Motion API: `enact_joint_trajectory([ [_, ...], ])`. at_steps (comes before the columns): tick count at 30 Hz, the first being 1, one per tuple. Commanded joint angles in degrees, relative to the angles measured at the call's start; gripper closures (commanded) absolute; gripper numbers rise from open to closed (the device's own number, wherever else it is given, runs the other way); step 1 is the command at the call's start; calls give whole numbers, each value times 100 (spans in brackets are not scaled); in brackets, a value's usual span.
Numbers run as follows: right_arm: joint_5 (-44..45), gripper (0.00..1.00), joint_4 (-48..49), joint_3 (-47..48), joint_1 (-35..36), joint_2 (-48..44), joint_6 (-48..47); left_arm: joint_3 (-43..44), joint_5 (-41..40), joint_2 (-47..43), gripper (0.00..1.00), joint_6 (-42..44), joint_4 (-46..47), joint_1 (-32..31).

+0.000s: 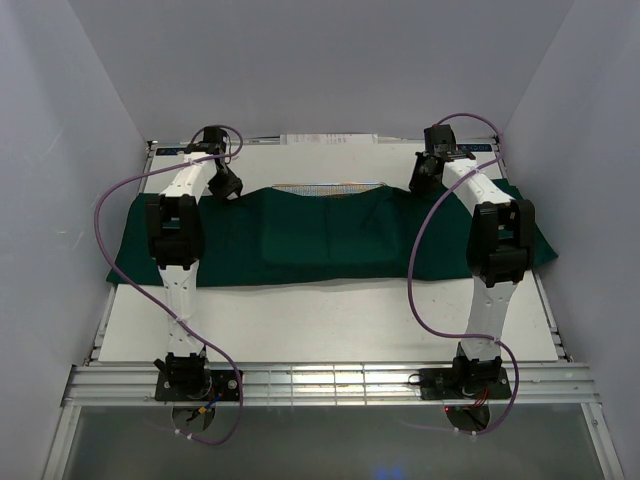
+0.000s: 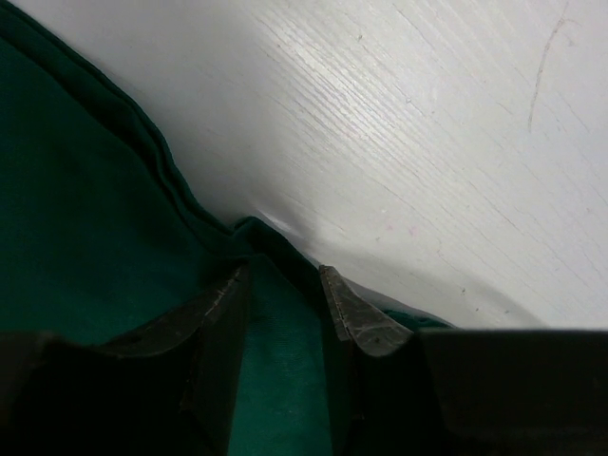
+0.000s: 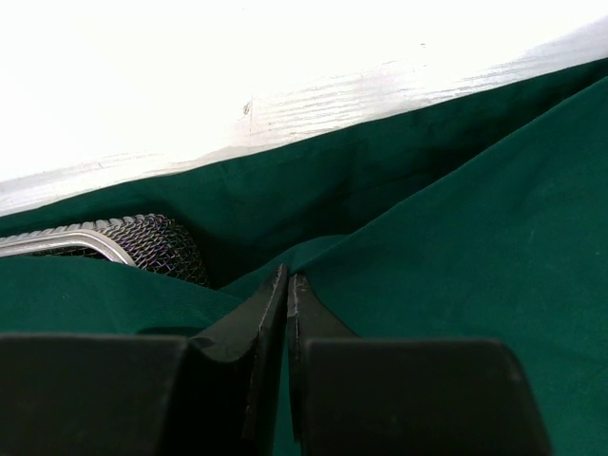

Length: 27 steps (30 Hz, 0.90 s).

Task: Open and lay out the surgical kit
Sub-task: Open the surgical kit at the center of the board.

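**Wrap spread, tray edge showing**

The dark green cloth wrap [image 1: 320,235] lies across the white table's [image 1: 330,320] far half, with the silver wire-mesh tray [image 3: 142,242] peeking out at its far edge. The right gripper [image 3: 288,277] is clenched on a cloth fold beside the tray. The left gripper [image 2: 285,275] straddles the hem, jaws apart.

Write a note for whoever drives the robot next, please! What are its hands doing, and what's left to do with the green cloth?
Left gripper: open, with the edge of the green cloth between its jaws, not clamped.
Right gripper: shut, tips at a cloth fold beside the mesh tray. Whether it really pinches the fold cannot be told.
Done: the cloth is spread wide across the table, and only the tray's far rim is bared.
Left: uncover the rest of the tray, then lay out its contents. None of them show yet.
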Motion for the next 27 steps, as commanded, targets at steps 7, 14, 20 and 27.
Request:
enact_joint_trajectory([
  [7, 27, 92, 94, 107, -21, -302, -76, 161, 147, 37, 74, 124, -30, 48],
  [14, 133, 92, 67, 177, -38, -398, -146, 275, 103, -94, 100, 195, -13, 57],
  [20, 326, 92, -3, 300, -73, -582, -234, 390, 7, -358, 100, 291, -22, 66],
  [27, 686, 92, -56, 90, -91, -1074, -164, 162, -406, -928, 100, 660, 49, 74],
])
